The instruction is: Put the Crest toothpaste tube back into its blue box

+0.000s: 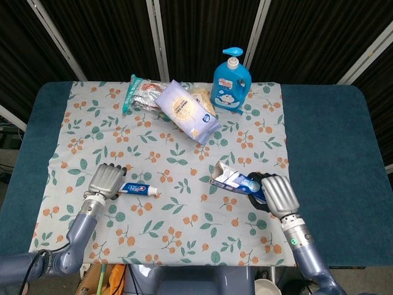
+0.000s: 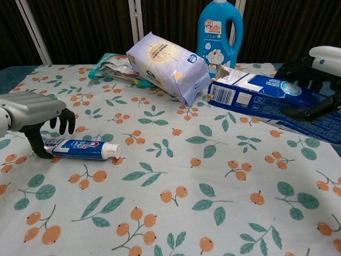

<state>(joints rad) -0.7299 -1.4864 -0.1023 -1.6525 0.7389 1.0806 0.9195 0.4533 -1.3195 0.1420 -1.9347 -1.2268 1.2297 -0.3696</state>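
The Crest toothpaste tube [image 1: 139, 188] [image 2: 85, 149] lies flat on the floral cloth, white cap pointing right. My left hand [image 1: 106, 180] [image 2: 33, 113] hovers over the tube's tail end, fingers spread and curved down around it, holding nothing. My right hand [image 1: 276, 194] [image 2: 317, 80] grips the blue box [image 1: 235, 180] [image 2: 261, 95] and holds it lifted off the cloth. The box's open flap end points left toward the tube. A wide gap separates box and tube.
At the back stand a blue Doraemon pump bottle [image 1: 231, 80] [image 2: 220, 33], a lavender wipes pack [image 1: 187, 111] [image 2: 168, 65] and a foil snack bag [image 1: 140, 93]. The floral cloth [image 1: 178, 153] covers a dark blue table [image 1: 328, 153].
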